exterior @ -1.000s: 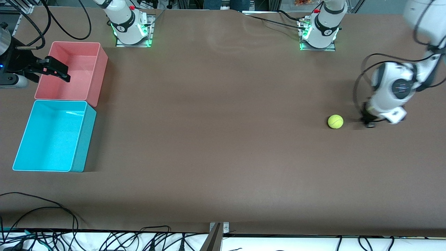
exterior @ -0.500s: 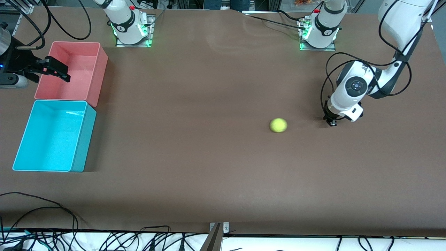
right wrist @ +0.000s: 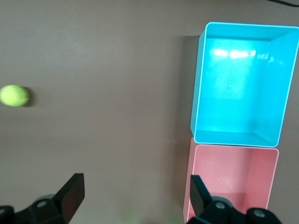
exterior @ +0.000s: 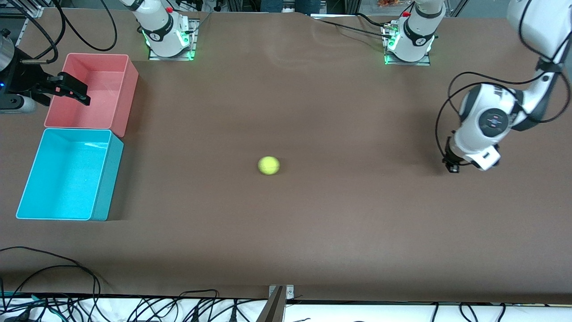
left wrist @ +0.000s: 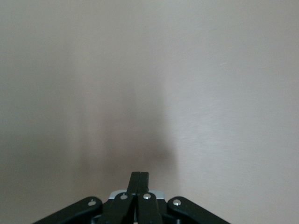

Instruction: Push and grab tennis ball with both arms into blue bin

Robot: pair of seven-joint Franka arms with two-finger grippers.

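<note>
The tennis ball (exterior: 269, 165) lies on bare brown table near the middle, and looks blurred in the right wrist view (right wrist: 15, 95). The blue bin (exterior: 67, 174) stands empty at the right arm's end, also showing in the right wrist view (right wrist: 240, 84). My left gripper (exterior: 452, 167) is shut and empty, low over the table at the left arm's end, well apart from the ball; its wrist view (left wrist: 139, 176) shows only table. My right gripper (exterior: 73, 91) is open and empty over the edge of the pink bin (exterior: 96, 89), as its wrist view (right wrist: 135, 186) shows.
The pink bin (right wrist: 229, 182) touches the blue bin, farther from the front camera. Cables (exterior: 53, 268) lie along the table's front edge. The two arm bases (exterior: 167, 36) (exterior: 409, 40) stand at the table's back edge.
The ball has rolled from the left arm's end to the table's middle, toward the bins. My left gripper swept after it, then drew back. The right arm has not moved.
</note>
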